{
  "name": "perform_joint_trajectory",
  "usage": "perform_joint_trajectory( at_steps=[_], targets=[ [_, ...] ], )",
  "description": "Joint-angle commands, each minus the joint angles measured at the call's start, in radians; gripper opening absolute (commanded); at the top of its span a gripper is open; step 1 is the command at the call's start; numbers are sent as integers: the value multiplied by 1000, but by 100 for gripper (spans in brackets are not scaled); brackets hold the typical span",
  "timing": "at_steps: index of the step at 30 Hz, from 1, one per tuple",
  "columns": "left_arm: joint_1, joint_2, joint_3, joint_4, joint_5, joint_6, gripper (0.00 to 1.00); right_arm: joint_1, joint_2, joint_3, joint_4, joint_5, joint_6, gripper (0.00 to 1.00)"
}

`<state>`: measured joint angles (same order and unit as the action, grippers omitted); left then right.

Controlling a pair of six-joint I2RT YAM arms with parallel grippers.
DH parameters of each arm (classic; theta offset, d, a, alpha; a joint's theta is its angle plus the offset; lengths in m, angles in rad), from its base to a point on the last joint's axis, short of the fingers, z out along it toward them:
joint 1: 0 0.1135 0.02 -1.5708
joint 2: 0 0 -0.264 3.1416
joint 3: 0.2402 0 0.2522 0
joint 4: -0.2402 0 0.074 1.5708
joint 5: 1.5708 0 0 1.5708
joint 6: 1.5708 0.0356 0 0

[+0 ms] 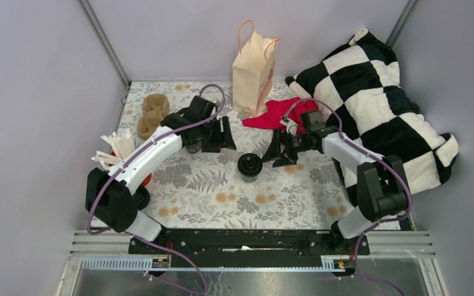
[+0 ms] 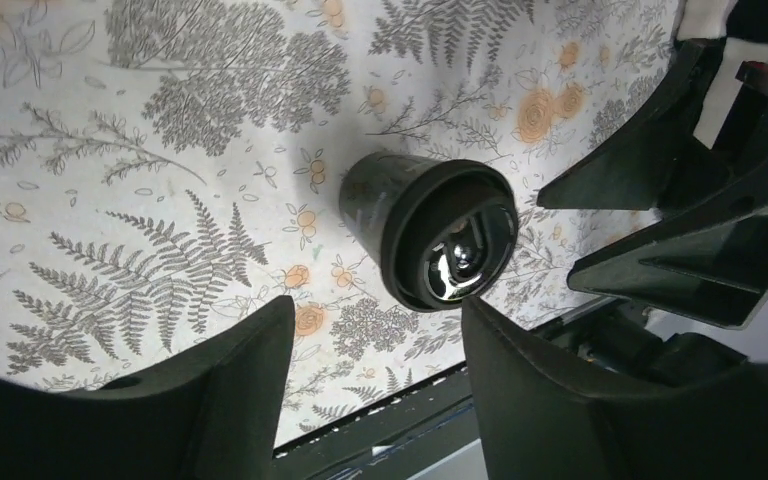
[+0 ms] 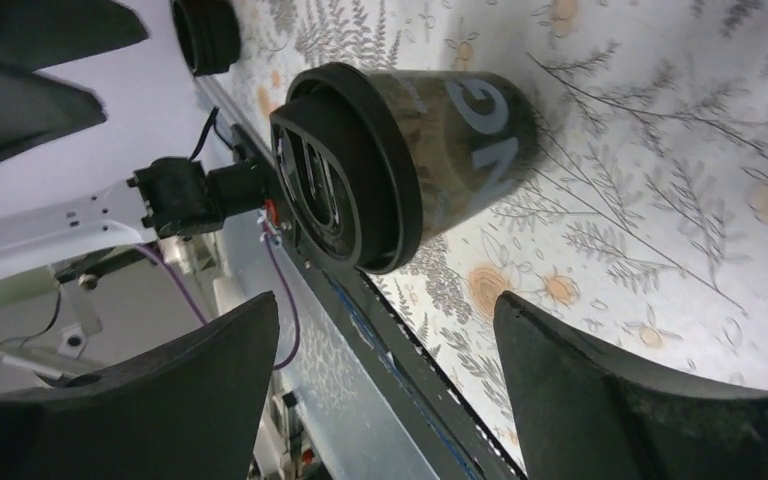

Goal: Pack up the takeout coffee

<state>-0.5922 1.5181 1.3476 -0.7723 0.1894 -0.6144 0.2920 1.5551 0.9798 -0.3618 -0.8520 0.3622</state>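
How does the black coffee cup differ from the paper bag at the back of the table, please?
The coffee cup is black and round; the paper bag is pale tan and flat-sided, with orange handles. The cup is much smaller than the bag. The cup stands mid-table; the bag stands by the back wall. Both are upright on the floral cloth.

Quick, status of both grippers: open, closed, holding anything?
Left gripper: open, holding nothing; the coffee cup stands on the table just ahead of it.
Right gripper: open, holding nothing; the same cup is in front of it.
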Motion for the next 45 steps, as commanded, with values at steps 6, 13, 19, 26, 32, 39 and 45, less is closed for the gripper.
perform_joint_trajectory(
  at_steps=[6,13,19,26,32,39,45],
  targets=[
    [59,24,-177,261,263,-104,52,35,136,53,123,-124,-26,71],
    [58,33,-227,287,268,-101,45,47,167,63,138,-120,-12,64],
    [58,49,-222,264,252,-86,38,55,172,56,152,-125,-3,61],
    [60,85,-212,272,254,-78,37,59,175,60,154,-125,-4,64],
    [60,115,-214,287,254,-72,36,68,196,71,160,-110,16,64],
    [59,130,-234,284,262,-65,32,67,226,-4,290,-126,161,55],
    [55,154,-249,288,273,-73,30,19,232,-102,311,-91,226,50]
  ],
)
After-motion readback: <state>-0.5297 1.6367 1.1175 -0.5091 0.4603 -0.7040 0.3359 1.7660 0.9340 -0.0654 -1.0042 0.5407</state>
